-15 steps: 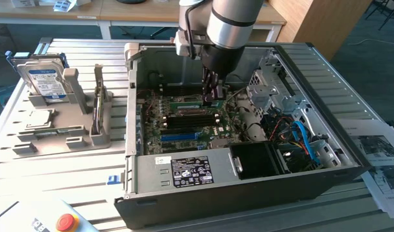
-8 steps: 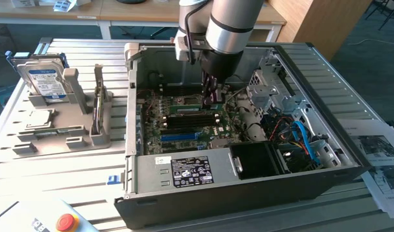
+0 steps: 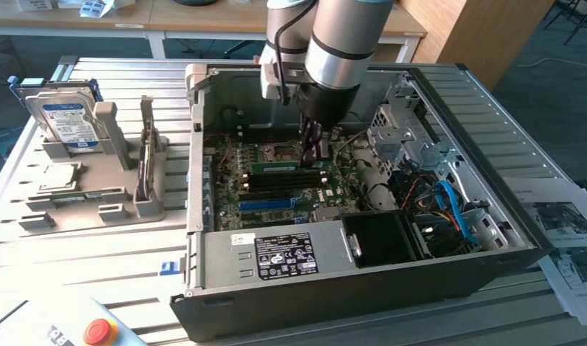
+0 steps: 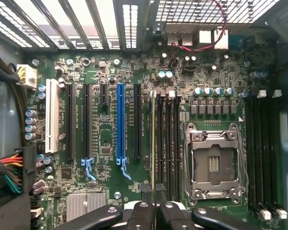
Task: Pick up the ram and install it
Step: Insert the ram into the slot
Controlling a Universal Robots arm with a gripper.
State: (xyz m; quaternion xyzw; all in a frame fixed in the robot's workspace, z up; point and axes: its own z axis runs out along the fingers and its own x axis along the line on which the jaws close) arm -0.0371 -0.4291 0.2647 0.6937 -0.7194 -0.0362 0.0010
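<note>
The ram (image 4: 153, 139) shows edge-on as a thin green-yellow line, standing upright over the black memory slots (image 4: 167, 143) beside the CPU socket (image 4: 214, 163). My gripper (image 4: 153, 211) is shut on its near end, with the black fingers (image 4: 140, 213) pressed against both faces of the stick. From the exterior view, the gripper (image 3: 315, 150) reaches down inside the open computer case (image 3: 370, 288), and the ram (image 3: 274, 165) appears as a green strip just above the slots. Whether the stick touches the slot is not clear.
A long blue slot (image 4: 120, 124) and black expansion slots lie beside the memory slots. A silver hard drive (image 3: 68, 122) stands in a grey holder (image 3: 101, 194) at the exterior view's left. Cables (image 3: 447, 205), a power supply (image 3: 284, 256), papers (image 3: 562, 223) and a red button (image 3: 99, 331) surround the workspace.
</note>
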